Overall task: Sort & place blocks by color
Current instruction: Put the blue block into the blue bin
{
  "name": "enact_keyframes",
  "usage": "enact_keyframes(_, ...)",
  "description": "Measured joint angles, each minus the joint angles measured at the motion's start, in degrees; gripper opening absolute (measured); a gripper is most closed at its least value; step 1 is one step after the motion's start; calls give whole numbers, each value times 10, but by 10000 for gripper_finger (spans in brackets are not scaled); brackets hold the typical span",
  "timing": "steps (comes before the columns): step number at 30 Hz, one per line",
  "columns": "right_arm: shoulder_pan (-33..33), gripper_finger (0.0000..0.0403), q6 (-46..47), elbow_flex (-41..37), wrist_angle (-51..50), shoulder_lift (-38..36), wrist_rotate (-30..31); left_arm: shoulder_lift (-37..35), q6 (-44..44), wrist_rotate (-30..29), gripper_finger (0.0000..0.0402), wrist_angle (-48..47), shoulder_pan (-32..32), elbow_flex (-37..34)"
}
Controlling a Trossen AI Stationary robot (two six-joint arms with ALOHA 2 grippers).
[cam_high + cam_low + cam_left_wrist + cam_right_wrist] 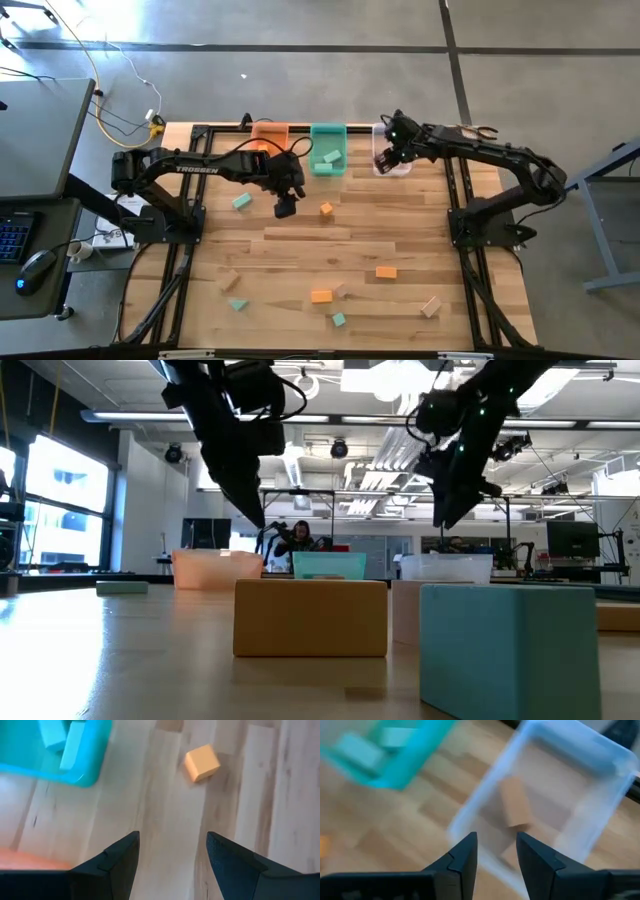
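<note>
High view: right pincer [384,160] hangs released over the clear bin [393,168], upper centre, 2 wood blocks [514,808] inside. Left pincer [285,205] is released near an orange block [326,209]. Risk: an off-centre descent may push this block away.

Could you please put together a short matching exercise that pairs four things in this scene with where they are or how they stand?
Things:
1. left gripper
2. right gripper
3. green bin
4. pale wooden block

Places or states:
A. holds teal blocks, between the orange bin and the clear bin
B. open and empty above bare table, near an orange cube
C. lying inside the clear bin
D. jaws apart, above the clear bin

Pairs: 1-B, 2-D, 3-A, 4-C
</note>
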Motion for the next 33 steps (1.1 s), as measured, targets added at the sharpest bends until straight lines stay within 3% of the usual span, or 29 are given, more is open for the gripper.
enact_keyframes(10,172,124,32,0,42,-25,-22,0,-62,-8,216,-43,-1,0)
enact_keyframes(19,325,124,46,0,154,-25,-54,0,-109,-8,216,-96,-2,0)
enact_keyframes(33,459,128,11,0,257,-13,-58,0,-170,-25,216,-201,-94,0)
